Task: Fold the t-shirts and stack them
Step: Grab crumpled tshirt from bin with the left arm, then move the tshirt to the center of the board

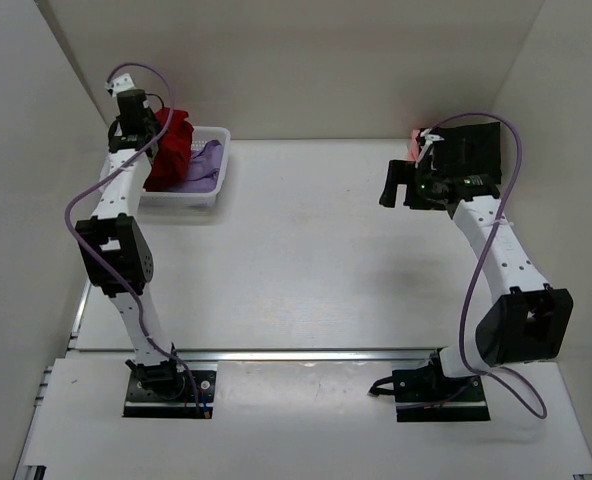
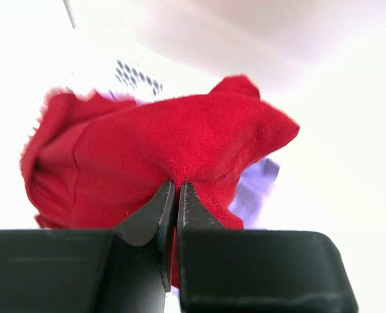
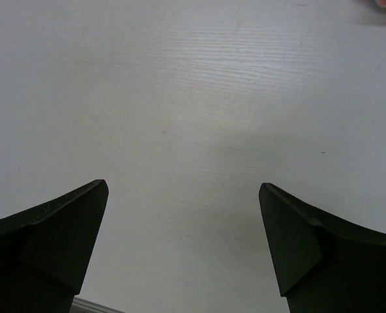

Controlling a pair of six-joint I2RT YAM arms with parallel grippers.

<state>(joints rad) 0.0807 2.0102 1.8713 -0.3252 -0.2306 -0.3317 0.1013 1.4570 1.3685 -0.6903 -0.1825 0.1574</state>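
Red t-shirt [image 2: 180, 147] in left gripper [image 2: 178, 187], bunched crosswise

Top camera: fixed high behind arm bases [image 1: 166, 392], looks down and forward over whole table [image 1: 306, 250]. Left wrist camera: behind left gripper [image 2: 177, 186], very close on red t-shirt [image 2: 167, 143], same one seen at basket [image 1: 191, 198] at far left of top view. Right wrist camera: behind right gripper [image 3: 183, 186], faces down, near table, surface shared with top view.
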